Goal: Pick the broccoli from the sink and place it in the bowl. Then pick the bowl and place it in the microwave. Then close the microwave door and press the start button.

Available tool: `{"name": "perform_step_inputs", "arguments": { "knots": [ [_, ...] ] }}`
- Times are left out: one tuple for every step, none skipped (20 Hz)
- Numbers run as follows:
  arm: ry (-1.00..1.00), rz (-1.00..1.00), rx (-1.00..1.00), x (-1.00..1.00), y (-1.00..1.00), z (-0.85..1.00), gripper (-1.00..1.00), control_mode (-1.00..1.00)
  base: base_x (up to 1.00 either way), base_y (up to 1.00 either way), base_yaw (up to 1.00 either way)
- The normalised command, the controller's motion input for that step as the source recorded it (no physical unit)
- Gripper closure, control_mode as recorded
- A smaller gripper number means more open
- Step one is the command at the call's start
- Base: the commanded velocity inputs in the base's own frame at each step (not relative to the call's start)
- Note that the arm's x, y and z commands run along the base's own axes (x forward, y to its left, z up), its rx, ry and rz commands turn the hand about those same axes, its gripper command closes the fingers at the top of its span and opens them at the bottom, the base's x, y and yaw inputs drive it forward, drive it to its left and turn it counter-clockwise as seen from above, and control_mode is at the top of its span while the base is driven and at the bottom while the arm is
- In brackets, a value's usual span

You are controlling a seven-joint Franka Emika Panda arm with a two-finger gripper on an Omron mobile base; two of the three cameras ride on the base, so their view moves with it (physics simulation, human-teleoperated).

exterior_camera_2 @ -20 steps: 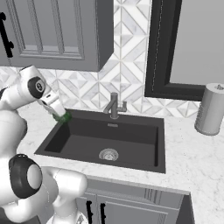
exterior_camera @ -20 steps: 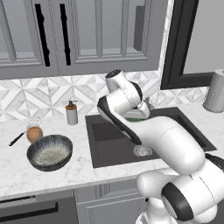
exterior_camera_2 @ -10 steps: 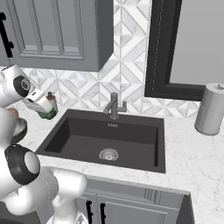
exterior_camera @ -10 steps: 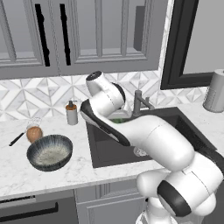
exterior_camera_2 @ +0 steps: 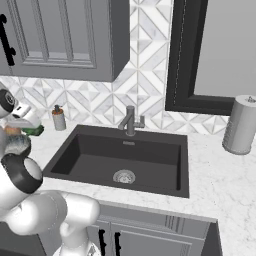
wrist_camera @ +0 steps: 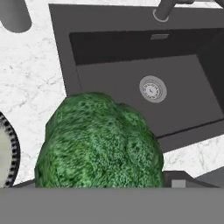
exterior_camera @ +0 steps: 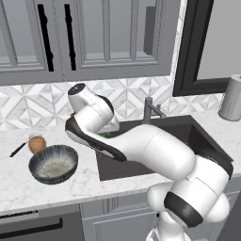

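My gripper [exterior_camera_2: 29, 128] is shut on the broccoli [wrist_camera: 98, 142], a lumpy green floret that hides the fingertips in the hand view. The broccoli [exterior_camera_2: 32, 131] hangs in the air over the counter left of the sink [exterior_camera_2: 125, 155], close to the bowl [exterior_camera_2: 17, 145]. In the left base view the arm covers the hand, and a sliver of the broccoli [exterior_camera: 107, 135] peeks out by the sink's [exterior_camera: 113, 165] left rim. The striped bowl [exterior_camera: 43, 175] stands on the counter to the left, and its rim [wrist_camera: 13, 154] shows at the hand view's left edge. The microwave is out of view.
A faucet [exterior_camera_2: 130, 120] rises behind the sink. A brown-orange item and a whisk with a black handle [exterior_camera: 36, 143] lie behind the bowl. A soap bottle [exterior_camera_2: 59, 118] stands by the backsplash, a paper towel roll [exterior_camera_2: 240, 125] at the right. Cabinets hang overhead.
The arm has swung left from above the sink to the counter near the bowl, carrying the broccoli with it.
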Motion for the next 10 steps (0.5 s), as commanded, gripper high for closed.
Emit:
{"name": "perform_step_inputs", "arguments": {
  "knots": [
    [0.0, 0.17, 0.0, 0.07, 0.71, -0.09, 1.0, -1.0, 0.0, 0.0, 0.0],
    [0.01, 0.18, 0.03, 0.18, 0.71, -0.1, 1.0, -1.0, 0.0, 0.0, 0.0],
    [0.02, 0.19, 0.05, 0.19, 0.71, -0.09, 1.0, -1.0, 0.0, 0.0, 0.0],
    [0.05, 0.2, 0.07, 0.26, 0.71, -0.07, 1.0, -1.0, 0.0, 0.0, 0.0],
    [0.05, 0.2, 0.05, 0.26, 0.72, -0.08, 1.0, -1.0, 0.0, 0.0, 0.0],
    [0.08, 0.2, 0.06, 0.29, 0.74, -0.04, 1.0, -1.0, 0.0, 0.0, 0.0],
    [0.09, 0.19, 0.07, 0.29, 0.74, 0.0, 1.0, -1.0, 0.0, 0.0, 0.0],
    [0.1, 0.19, 0.08, 0.31, 0.75, 0.0, 1.0, -1.0, 0.0, 0.0, 0.0],
    [0.11, 0.18, 0.08, 0.31, 0.75, 0.0, 1.0, -1.0, 0.0, 0.0, 0.0],
    [0.12, 0.17, 0.07, 0.32, 0.76, 0.0, 1.0, -1.0, 0.0, 0.0, 0.0]
  ]
}}
